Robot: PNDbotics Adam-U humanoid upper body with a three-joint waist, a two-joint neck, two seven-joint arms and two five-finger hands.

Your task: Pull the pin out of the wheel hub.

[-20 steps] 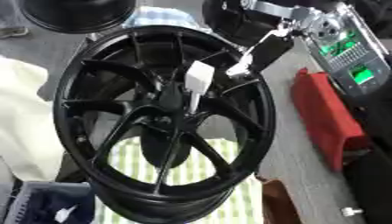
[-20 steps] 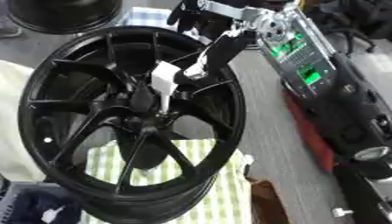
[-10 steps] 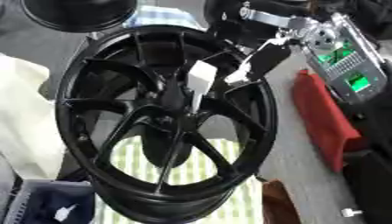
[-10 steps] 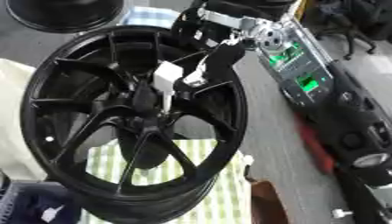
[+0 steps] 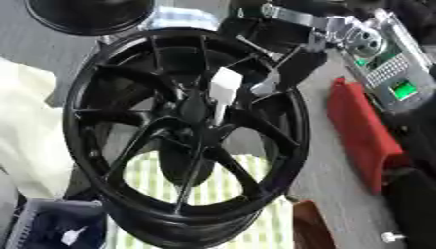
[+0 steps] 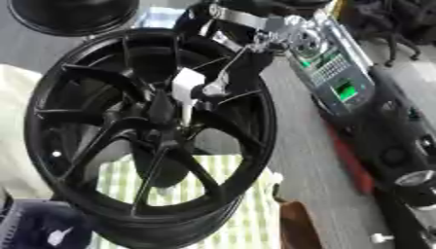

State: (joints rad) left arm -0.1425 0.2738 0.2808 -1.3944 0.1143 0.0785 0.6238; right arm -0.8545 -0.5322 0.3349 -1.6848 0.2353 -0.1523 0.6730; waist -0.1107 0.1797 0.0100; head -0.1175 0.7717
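Note:
A black spoked wheel hub [image 5: 183, 141] stands tilted across the middle of both views. A white pin [image 5: 226, 87] with a cube-shaped head sticks out of a bolt hole just right of the hub's centre, its thin stem running down into the boss. My right hand [image 5: 285, 44], black with silver joints, comes in from the upper right over the rim. It is open, with one slim finger [image 6: 223, 73] stretched down so that its tip lies just right of the pin's head; I cannot tell whether it touches. The left hand shows in neither view.
A red case [image 5: 362, 131] and my right arm, grey with green displays [image 5: 388, 73], are right of the wheel. A green-striped cloth [image 5: 255, 194] lies under it, a cream cloth [image 5: 26, 131] at the left, a blue bin [image 5: 51, 228] bottom left, another black wheel [image 5: 89, 14] top left.
The camera has shifted, so the whole scene sits differently. My right hand has moved a little, and its fingertip is still close to the pin's head. The pin stays in the hub.

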